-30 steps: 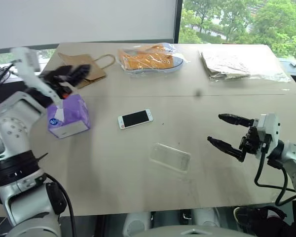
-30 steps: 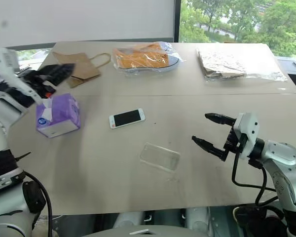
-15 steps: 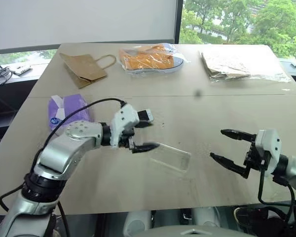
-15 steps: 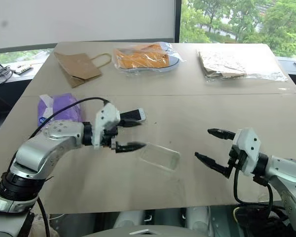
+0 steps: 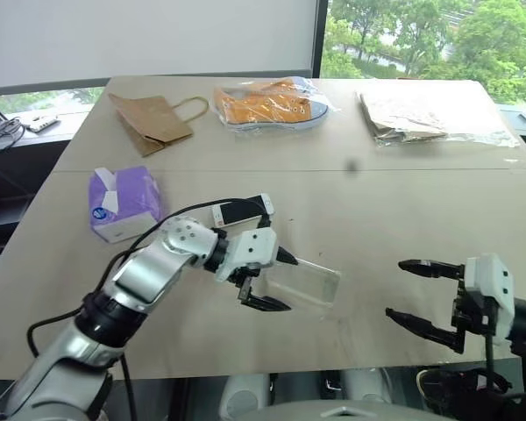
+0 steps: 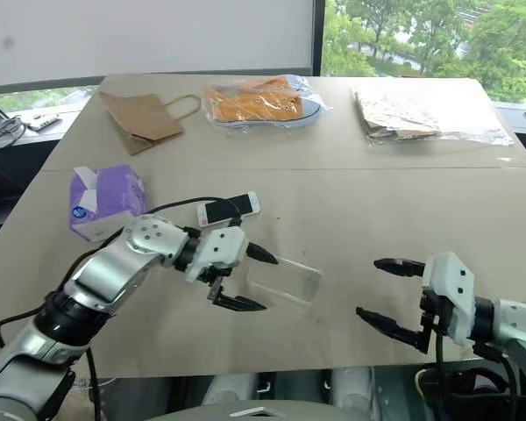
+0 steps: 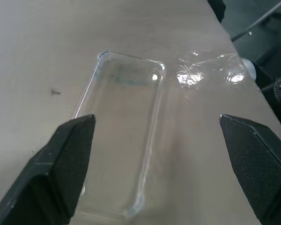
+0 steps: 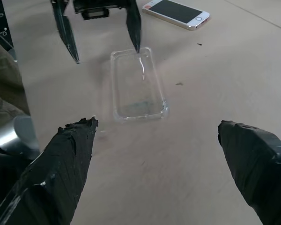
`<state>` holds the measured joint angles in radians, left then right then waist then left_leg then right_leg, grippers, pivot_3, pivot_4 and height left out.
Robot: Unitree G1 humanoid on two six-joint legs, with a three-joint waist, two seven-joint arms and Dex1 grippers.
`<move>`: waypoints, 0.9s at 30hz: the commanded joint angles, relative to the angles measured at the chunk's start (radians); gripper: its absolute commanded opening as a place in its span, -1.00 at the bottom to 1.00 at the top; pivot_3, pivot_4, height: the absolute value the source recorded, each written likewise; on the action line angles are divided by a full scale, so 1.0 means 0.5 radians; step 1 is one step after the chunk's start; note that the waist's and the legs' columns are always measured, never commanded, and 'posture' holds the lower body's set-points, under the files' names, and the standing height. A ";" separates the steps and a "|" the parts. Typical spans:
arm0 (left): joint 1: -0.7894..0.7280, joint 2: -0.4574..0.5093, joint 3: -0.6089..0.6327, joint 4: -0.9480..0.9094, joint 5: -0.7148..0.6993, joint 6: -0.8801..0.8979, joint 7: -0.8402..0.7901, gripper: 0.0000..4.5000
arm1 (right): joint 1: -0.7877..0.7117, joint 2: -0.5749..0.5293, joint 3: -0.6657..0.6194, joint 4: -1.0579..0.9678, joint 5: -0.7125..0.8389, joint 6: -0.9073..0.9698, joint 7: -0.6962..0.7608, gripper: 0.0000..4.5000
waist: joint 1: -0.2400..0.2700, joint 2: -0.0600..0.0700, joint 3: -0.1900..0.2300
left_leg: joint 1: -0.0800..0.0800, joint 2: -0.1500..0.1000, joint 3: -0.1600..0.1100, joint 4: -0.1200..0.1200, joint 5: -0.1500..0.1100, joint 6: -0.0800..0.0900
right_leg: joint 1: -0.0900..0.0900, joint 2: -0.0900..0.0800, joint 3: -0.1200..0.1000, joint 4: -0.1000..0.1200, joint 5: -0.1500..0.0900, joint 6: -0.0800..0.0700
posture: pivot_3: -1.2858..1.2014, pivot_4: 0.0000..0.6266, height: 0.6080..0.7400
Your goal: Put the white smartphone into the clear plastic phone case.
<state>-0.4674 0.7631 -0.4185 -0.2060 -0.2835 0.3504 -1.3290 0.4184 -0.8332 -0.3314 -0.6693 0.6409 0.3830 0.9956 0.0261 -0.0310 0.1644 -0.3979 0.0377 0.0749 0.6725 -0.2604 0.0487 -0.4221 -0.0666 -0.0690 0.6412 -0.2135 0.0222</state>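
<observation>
Our left pincer has swung across from the tissue pack and dropped to the near end of the clear case, fingers spread wide, gripping nothing. It looks set to take the case first. Our right pincer has pulled back toward us, also spread and empty. The white phone lies screen up on the worktop just behind the left wrist, so that arm partly blocks the way to it. A paper bag and two plastic bags lie well clear at the far edge.
</observation>
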 commanded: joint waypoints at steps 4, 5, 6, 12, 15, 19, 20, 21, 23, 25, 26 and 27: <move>-0.051 -0.087 -0.152 0.222 0.234 -0.314 -0.120 0.71 | 0.151 -0.095 -0.299 -0.077 0.112 -0.011 0.218 1.00 | 0.002 0.000 0.000 | 0.000 0.001 0.000 0.000 0.000 0.000 | 0.000 0.003 0.000 -0.001 0.000 0.000 | 0.03 -0.52 1.00; -0.052 -0.091 -0.166 0.253 0.263 -0.331 -0.126 0.62 | 0.161 -0.105 -0.322 -0.078 0.122 -0.014 0.247 1.00 | 0.002 0.000 0.000 | 0.000 0.001 0.000 0.000 0.000 0.000 | 0.000 0.003 0.000 -0.001 0.000 0.000 | 0.03 -0.52 1.00; -0.055 -0.096 -0.177 0.287 0.295 -0.370 -0.136 0.41 | 0.166 -0.111 -0.342 -0.081 0.131 -0.018 0.272 1.00 | 0.003 0.000 0.000 | -0.001 0.002 -0.001 0.000 0.000 0.000 | 0.000 0.003 0.000 0.000 0.000 0.000 | 0.03 -0.52 1.00; -0.057 -0.112 -0.194 0.382 0.393 -0.436 -0.141 -0.89 | 0.179 -0.135 -0.387 -0.130 0.186 0.034 0.327 1.00 | 0.005 0.002 -0.002 | 0.001 0.002 -0.002 0.000 0.000 0.000 | 0.001 0.003 0.000 0.000 0.000 0.000 | 0.03 -0.52 1.00; -0.045 -0.118 -0.176 0.365 0.389 -0.425 -0.136 -0.95 | 0.170 -0.133 -0.359 -0.141 0.179 0.045 0.313 1.00 | 0.008 0.003 -0.003 | 0.001 0.002 -0.002 0.000 0.000 0.000 | 0.001 0.002 0.000 0.000 0.000 0.000 | 0.03 -0.52 1.00; -0.012 -0.091 -0.119 0.299 0.362 -0.376 -0.100 -0.95 | 0.138 -0.113 -0.314 -0.143 0.140 0.040 0.277 1.00 | 0.007 0.003 -0.003 | 0.001 0.002 -0.002 0.000 0.000 0.000 | 0.001 0.002 0.000 0.000 0.000 0.000 | 0.03 -0.52 1.00; 0.016 -0.070 -0.067 0.246 0.323 -0.299 -0.073 -0.95 | 0.111 -0.103 -0.284 -0.139 0.109 0.047 0.226 1.00 | 0.006 0.003 -0.003 | 0.001 0.002 -0.002 0.000 0.000 0.000 | 0.001 0.002 0.000 0.000 0.000 0.000 | 0.03 -0.52 1.00; 0.046 -0.051 -0.020 0.200 0.289 -0.228 -0.048 -0.95 | 0.088 -0.096 -0.257 -0.138 0.087 0.056 0.184 1.00 | 0.001 0.003 -0.003 | 0.001 0.002 -0.002 0.000 0.000 0.000 | 0.001 0.003 0.000 0.000 0.000 0.000 | 0.03 -0.52 1.00; 0.164 0.016 0.103 0.076 0.219 -0.074 0.024 -0.95 | 0.026 -0.067 -0.171 -0.160 0.032 0.066 0.075 1.00 | -0.020 0.003 -0.003 | 0.001 0.003 -0.002 0.000 0.000 0.000 | 0.000 0.003 0.000 0.000 0.000 0.000 | 0.03 -0.52 1.00; 0.253 0.065 0.175 0.001 0.200 -0.013 0.073 -0.95 | -0.019 -0.040 -0.105 -0.181 -0.019 0.063 -0.009 1.00 | -0.026 0.003 -0.003 | 0.001 0.005 -0.002 0.000 0.000 0.000 | 0.000 0.003 0.000 0.000 0.000 0.000 | 0.03 -0.52 1.00; 0.301 0.093 0.209 -0.024 0.201 -0.007 0.097 -0.95 | -0.047 -0.024 -0.064 -0.187 -0.049 0.061 -0.051 1.00 | -0.026 0.004 -0.003 | 0.001 0.005 -0.003 -0.001 0.000 0.000 | 0.000 0.003 -0.001 0.000 0.000 0.000 | 0.03 -0.52 1.00; 0.362 0.126 0.265 -0.056 0.184 0.019 0.127 -0.95 | -0.088 -0.007 -0.009 -0.194 -0.081 0.052 -0.091 1.00 | -0.025 0.004 -0.003 | 0.002 0.005 -0.003 -0.001 0.000 0.000 | -0.001 0.003 -0.001 0.001 0.000 0.000 | 0.03 -0.52 1.00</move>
<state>-0.3043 0.8043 -0.3212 -0.2065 -0.1846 0.3393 -1.2844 0.3881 -0.8443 -0.3481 -0.7320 0.6153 0.4151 0.9778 0.0139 -0.0288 0.1629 -0.3971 0.0402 0.0733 0.6718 -0.2605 0.0487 -0.4223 -0.0650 -0.0696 0.6415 -0.2135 0.0222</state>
